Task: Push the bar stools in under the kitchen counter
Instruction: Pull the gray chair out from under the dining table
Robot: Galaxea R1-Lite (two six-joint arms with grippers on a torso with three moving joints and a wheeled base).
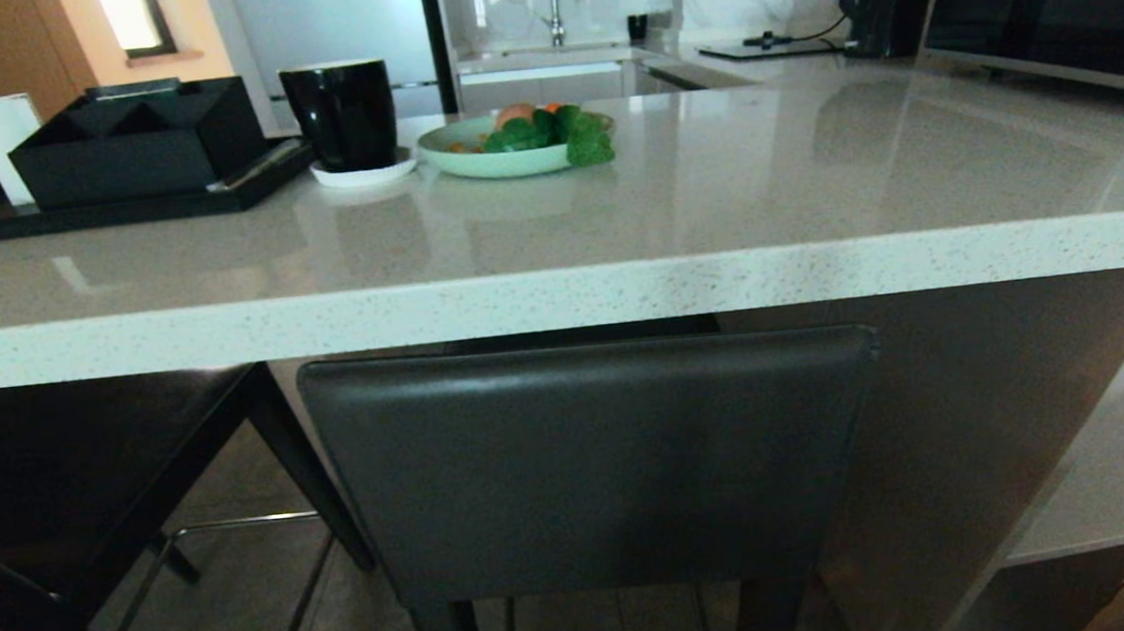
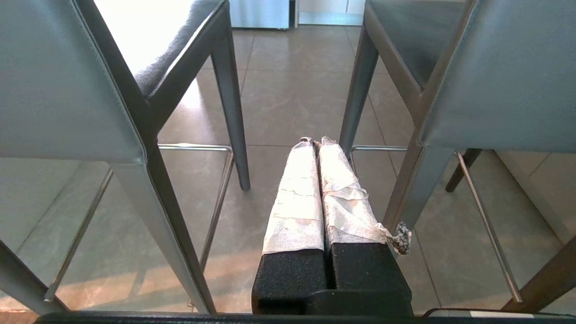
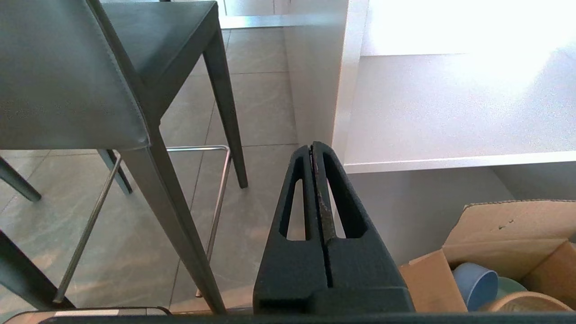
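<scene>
Kitchen counter [image 1: 560, 296] spanning the head view, two bar stools [image 1: 594, 463] before it, seats partly under its edge, left gripper [image 2: 315, 143] pressed together between both stools, right gripper [image 3: 311, 148] likewise together beside white shelves [image 3: 450, 112].

Closed right pincer [image 3: 316, 148] beside a stool [image 3: 72, 81], near a white shelf [image 3: 450, 112], above a cardboard box [image 3: 508, 229].

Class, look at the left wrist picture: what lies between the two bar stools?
Only bare tiled floor separates the left stool from the right stool; the shut left gripper points into that gap, touching neither.
</scene>
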